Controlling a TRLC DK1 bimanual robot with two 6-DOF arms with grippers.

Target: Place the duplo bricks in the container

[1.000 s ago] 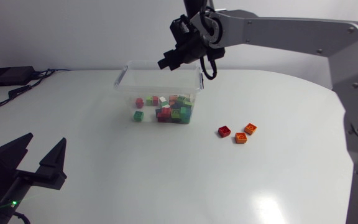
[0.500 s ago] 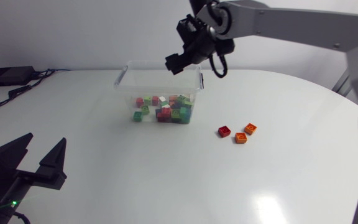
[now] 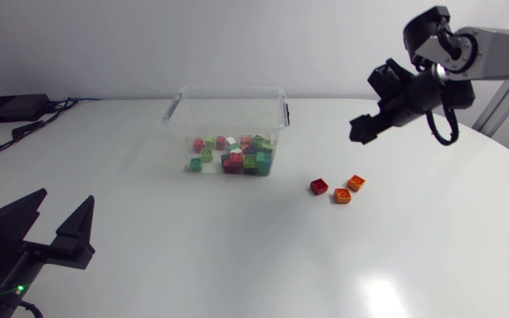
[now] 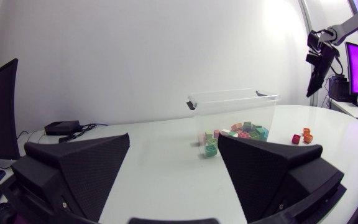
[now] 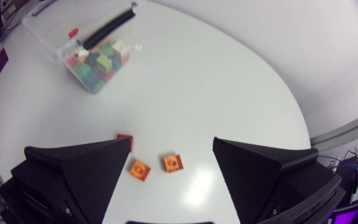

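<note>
A clear plastic container (image 3: 226,95) stands at the back middle of the white table, with several coloured duplo bricks (image 3: 234,156) in it. To its right lie a red brick (image 3: 319,186) and two orange bricks (image 3: 343,196) (image 3: 355,183). My right gripper (image 3: 365,131) hangs open and empty in the air, behind and to the right of these bricks. In the right wrist view the red brick (image 5: 123,137) and both orange bricks (image 5: 140,169) (image 5: 173,162) lie far below the spread fingers (image 5: 79,168). My left gripper (image 3: 49,221) rests open at the near left, facing the container (image 4: 232,102).
A black box with cables (image 3: 11,108) sits at the table's far left corner. The table's rounded edge (image 3: 502,146) runs behind my right gripper. Bare white tabletop (image 3: 237,247) lies between my left gripper and the loose bricks.
My right arm has swung from above the container's far rim to the right, beyond the three loose bricks. The left arm has not moved.
</note>
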